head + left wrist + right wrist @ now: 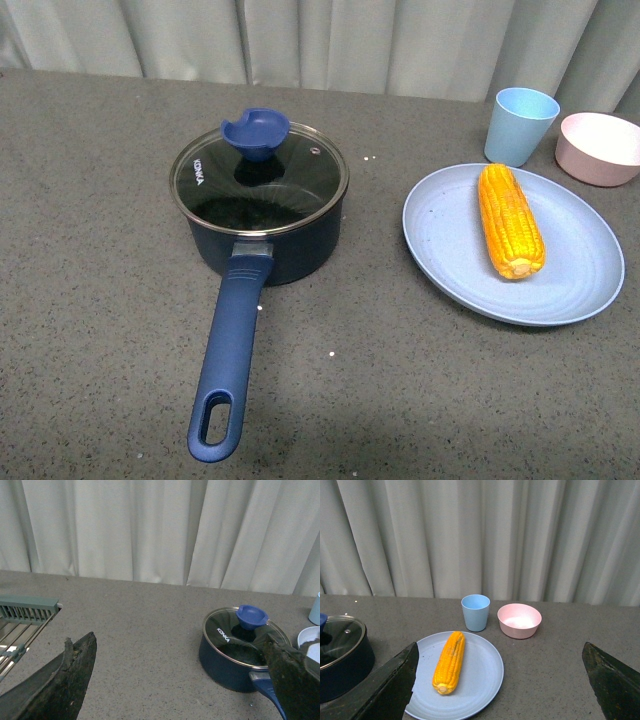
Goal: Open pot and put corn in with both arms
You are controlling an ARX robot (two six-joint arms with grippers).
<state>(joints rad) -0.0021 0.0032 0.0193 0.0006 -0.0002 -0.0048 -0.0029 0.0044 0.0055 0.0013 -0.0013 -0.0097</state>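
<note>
1 bumpy corn (511,221), pot (308,252) w/ glass lid (290,185)

The pot (262,235) sits left of the table's (90,300) middle, its lid (259,180) on it and its handle (230,350) pointing to the near edge. The plate (440,240) lies by the right edge and the corn (511,220) lies on it. Behind the plate, toward the far right corner, stands the cup (522,125), with the bowl (598,148) to its right.

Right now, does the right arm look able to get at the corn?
Probably yes. The corn lies bare on the plate, nothing on or over it, and the right claw is open and facing it. The cup and bowl stand beyond the plate, out of the way.
</note>
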